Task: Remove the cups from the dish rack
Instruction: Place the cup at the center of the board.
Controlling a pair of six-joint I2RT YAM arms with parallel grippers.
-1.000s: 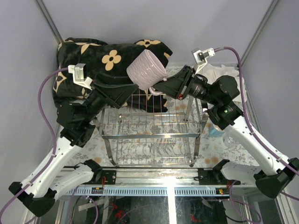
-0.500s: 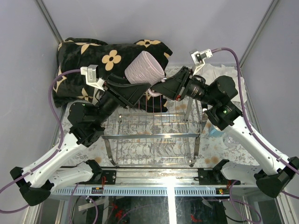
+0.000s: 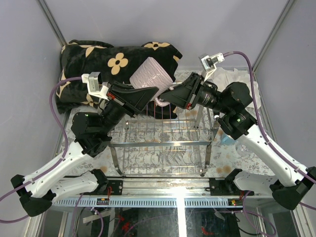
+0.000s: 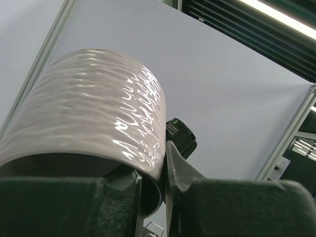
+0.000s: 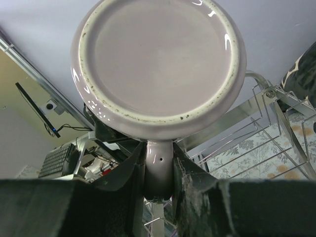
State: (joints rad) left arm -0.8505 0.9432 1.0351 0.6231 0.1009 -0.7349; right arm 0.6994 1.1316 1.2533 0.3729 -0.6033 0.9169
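A pink-mauve ribbed cup point(image 3: 150, 74) hangs tilted in the air above the back of the chrome wire dish rack point(image 3: 163, 143). My right gripper point(image 3: 164, 97) is shut on the cup's handle point(image 5: 158, 165), and the cup's round base point(image 5: 158, 59) faces the right wrist camera. My left gripper point(image 3: 156, 92) is shut on the cup's wall at the rim, one finger inside and one outside point(image 4: 180, 168). The cup's glossy side point(image 4: 94, 108) fills much of the left half of the left wrist view. The rack's visible tiers hold no cup.
A black blanket with beige flowers point(image 3: 89, 54) lies at the back left, partly under the rack's far end. The rack stands on a floral tablecloth point(image 3: 163, 160). Grey enclosure walls close in on both sides. A clear object point(image 3: 244, 148) sits right of the rack.
My left arm has swung in from the left and its jaws have shut on the cup's rim. The cup has shifted slightly left in the right gripper's hold.
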